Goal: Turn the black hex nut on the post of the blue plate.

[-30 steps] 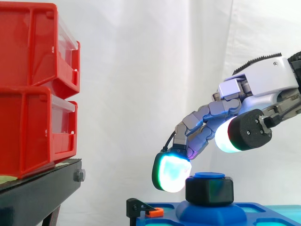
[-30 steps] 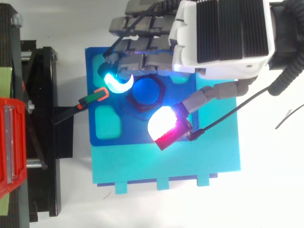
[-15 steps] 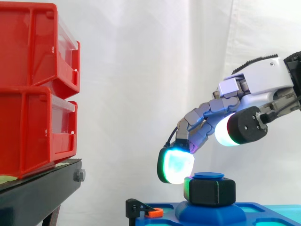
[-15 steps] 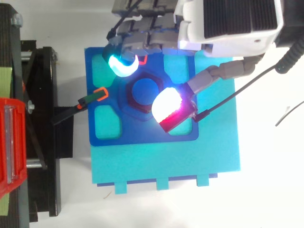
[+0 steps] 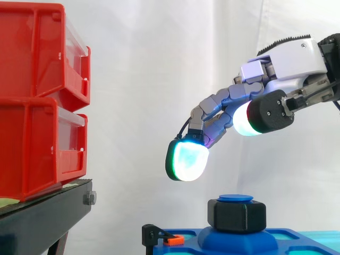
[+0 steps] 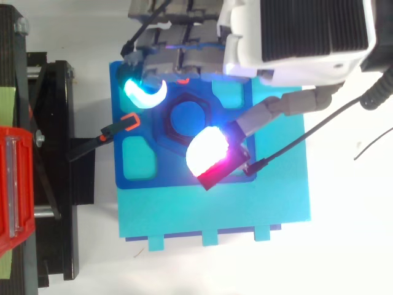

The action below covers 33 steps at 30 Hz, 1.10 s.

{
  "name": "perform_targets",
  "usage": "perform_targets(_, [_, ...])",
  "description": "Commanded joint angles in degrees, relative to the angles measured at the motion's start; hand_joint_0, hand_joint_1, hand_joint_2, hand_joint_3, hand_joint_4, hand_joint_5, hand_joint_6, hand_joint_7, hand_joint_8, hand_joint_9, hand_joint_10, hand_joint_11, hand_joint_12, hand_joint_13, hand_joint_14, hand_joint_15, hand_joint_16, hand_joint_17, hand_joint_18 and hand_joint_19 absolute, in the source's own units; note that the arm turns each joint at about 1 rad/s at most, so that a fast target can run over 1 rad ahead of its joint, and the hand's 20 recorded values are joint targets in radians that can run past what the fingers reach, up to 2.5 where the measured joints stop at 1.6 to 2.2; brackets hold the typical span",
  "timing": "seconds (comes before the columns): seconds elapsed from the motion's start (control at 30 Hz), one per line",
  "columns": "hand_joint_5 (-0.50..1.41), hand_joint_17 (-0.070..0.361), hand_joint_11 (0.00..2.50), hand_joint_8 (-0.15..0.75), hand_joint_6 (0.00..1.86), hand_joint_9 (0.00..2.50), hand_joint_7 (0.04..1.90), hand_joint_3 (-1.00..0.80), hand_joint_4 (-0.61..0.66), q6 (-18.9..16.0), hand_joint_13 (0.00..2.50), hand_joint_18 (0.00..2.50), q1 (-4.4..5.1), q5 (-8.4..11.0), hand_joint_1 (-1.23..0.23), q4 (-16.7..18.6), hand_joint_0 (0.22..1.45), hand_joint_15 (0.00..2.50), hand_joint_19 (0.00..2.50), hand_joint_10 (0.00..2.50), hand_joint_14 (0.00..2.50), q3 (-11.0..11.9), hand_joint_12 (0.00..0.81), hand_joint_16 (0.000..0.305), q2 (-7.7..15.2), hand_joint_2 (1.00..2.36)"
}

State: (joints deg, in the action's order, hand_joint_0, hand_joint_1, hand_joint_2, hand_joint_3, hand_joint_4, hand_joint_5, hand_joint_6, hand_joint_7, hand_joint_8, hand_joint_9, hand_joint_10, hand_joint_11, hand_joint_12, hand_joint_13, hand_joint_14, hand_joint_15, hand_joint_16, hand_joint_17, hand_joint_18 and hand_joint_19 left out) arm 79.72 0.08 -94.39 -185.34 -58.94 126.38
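The black hex nut (image 5: 236,215) sits threaded on the post (image 5: 236,198), whose round blue cap shows just above it. The post rises from a raised boss in the middle of the blue plate (image 6: 178,175), which lies on a cyan base (image 6: 215,209). The hand (image 5: 287,58) hovers above the nut with clear air between them. Its fingers (image 5: 187,160) are loosely bent and hang down and to the left, the thumb (image 5: 249,118) is held higher and apart from them, and nothing is in their grasp. From above, the fingers' glowing pad lies over the plate's upper left pocket and the thumb's pad overlaps the nut's lower right edge, so the two bracket the nut from opposite sides. That spread is off-centre over the nut, so the hand could not just drop straight down and catch two opposing flats. An orange-and-black clip (image 5: 164,238) grips the plate's left edge, probably to stop the plate from spinning when the nut is twisted. The red bins (image 5: 37,101) on the black stand (image 5: 42,218) are well clear to the left. The turn itself appears already under way.
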Motion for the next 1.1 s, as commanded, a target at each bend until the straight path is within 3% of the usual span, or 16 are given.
perform_targets(0.0, [-0.17, 0.036, 0.0, 0.265, 0.5, 0.47, 0.84, -0.5, 0.29, -0.09, 0.37, 0.0, 1.06, 1.32, -0.31, -0.19, 0.52, 0.07, 0.3, 0.0, 0.0, -0.03, 0.219, 0.016, 0.0, 1.0])
perform_targets(0.2, [-0.16, 0.036, 0.0, 0.268, 0.5, 0.48, 0.9, -0.5, 0.32, -0.09, 0.38, 0.0, 2.64, 3.25, -0.31, -0.28, 0.52, 0.08, 0.29, 0.0, 0.0, -0.03, 0.223, 0.016, 0.0, 1.0])
perform_targets(0.27, [-0.15, 0.037, 0.0, 0.269, 0.5, 0.49, 0.93, -0.5, 0.33, -0.09, 0.38, 0.0, 3.52, 5.36, -0.32, -0.81, 0.52, 0.07, 0.29, 0.0, 0.0, -0.03, 0.222, 0.016, 0.0, 1.0])
perform_targets(0.43, [-0.15, 0.037, 0.0, 0.272, 0.5, 0.49, 0.93, -0.5, 0.33, 0.09, 0.39, 0.0, 4.75, 8.08, -0.31, -1.07, 0.52, 0.08, 0.29, 0.0, 0.0, -0.56, 0.223, 0.016, 0.0, 1.0])
perform_targets(0.8, [-0.15, 0.037, 0.0, 0.271, 0.5, 0.49, 0.93, -0.5, 0.31, 0.26, 0.39, 0.0, 5.54, 9.14, -0.31, -0.37, 0.52, 0.08, 0.3, 0.0, 0.0, -1.35, 0.224, 0.016, 0.09, 1.0])
perform_targets(0.87, [-0.15, 0.037, 0.0, 0.271, 0.5, 0.49, 0.93, -0.5, 0.31, 0.09, 0.39, 0.0, 5.72, 9.05, -0.31, -0.9, 0.52, 0.08, 0.3, 0.0, 0.0, -0.03, 0.224, 0.016, 1.85, 1.0])
perform_targets(1.07, [-0.15, 0.036, 0.0, 0.269, 0.5, 0.49, 0.93, -0.5, 0.31, 0.26, 0.39, 0.0, 5.72, 8.7, -0.31, -0.81, 0.52, 0.08, 0.3, 0.0, 0.0, -0.03, 0.224, 0.016, 2.02, 1.0])
